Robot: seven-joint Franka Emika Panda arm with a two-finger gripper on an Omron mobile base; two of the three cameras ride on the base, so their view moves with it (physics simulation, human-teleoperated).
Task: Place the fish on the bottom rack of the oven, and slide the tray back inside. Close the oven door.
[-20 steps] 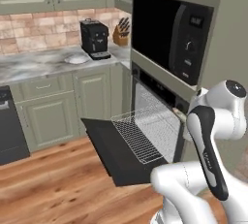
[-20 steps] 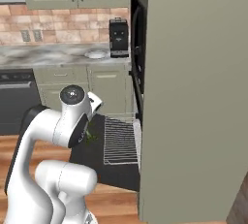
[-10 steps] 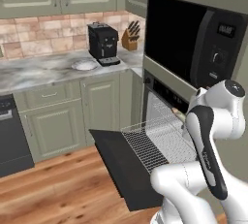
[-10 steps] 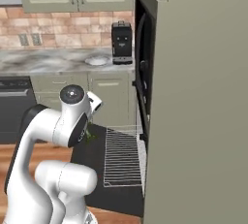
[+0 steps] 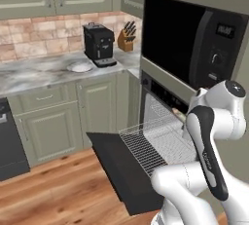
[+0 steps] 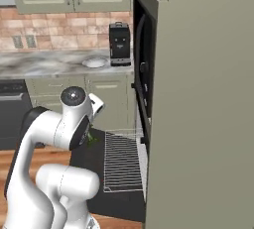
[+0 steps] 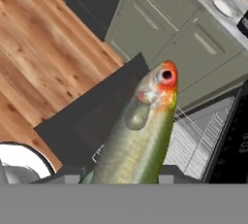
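My gripper (image 7: 121, 174) is shut on the fish (image 7: 145, 131), a greenish-yellow fish with a red-orange head that rises from between the fingertips. It hangs above the open oven door (image 7: 92, 116), short of the bottom rack (image 7: 198, 140). From the left base view the oven (image 5: 160, 97) stands open. Its door (image 5: 121, 170) lies flat and the silver wire rack (image 5: 155, 143) is pulled out over it. A bit of the fish (image 5: 179, 116) peeks out beside my arm. The right base view shows the fish (image 6: 92, 139) left of the rack (image 6: 121, 161).
A large black microwave (image 5: 189, 39) sits above the oven. On the marble counter stand a coffee machine (image 5: 99, 44), a knife block (image 5: 127, 38) and a white dish (image 5: 79, 66). A black dishwasher (image 5: 9, 141) is at far left. A tall cabinet side (image 6: 208, 99) is at the right.
Both base views have shifted, so the base has driven and the oven now looks larger and nearer. The arm keeps its pose and still holds the fish.
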